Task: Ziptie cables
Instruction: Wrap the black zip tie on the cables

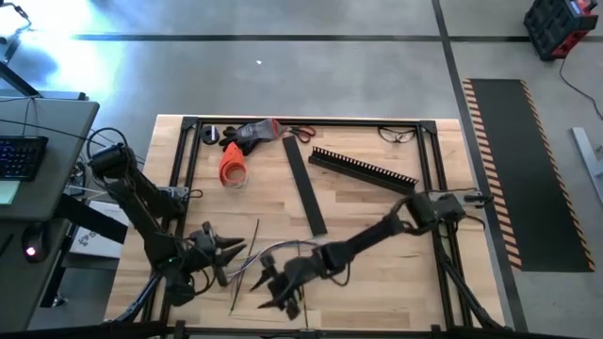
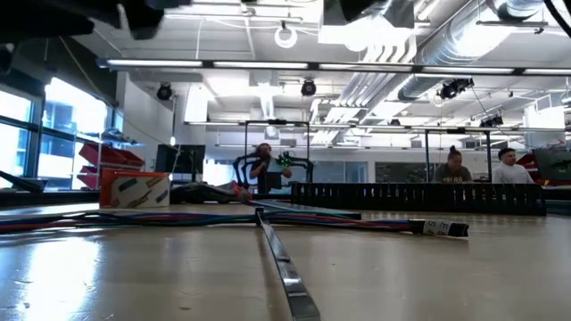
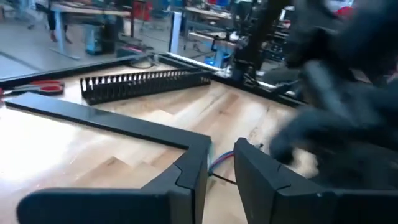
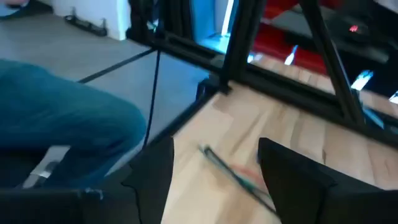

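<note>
The table [image 1: 367, 212] is pale blond wood in butcher-block strips, framed in black; the cables [image 2: 178, 219] run blue, red and grey (one end wears a white label); the slotted channel [image 1: 363, 168] and flat strip [image 1: 306, 188] are black; the scissors [image 1: 300, 132] have red handles; far left lies an orange roll [image 1: 232, 165].

Past the left gripper [image 3: 221, 171], its fingers slightly parted over thin cables [image 3: 219, 163], lie a flat black strip [image 3: 106, 121], a comb-toothed channel [image 3: 146, 83] and red-handled scissors [image 3: 38, 87].

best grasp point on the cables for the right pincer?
Probably the middle of the cables, where the strands lie together flat on the table; the free ends splay. Come straight down, fingers across the run. The right pincer is already near.
</note>
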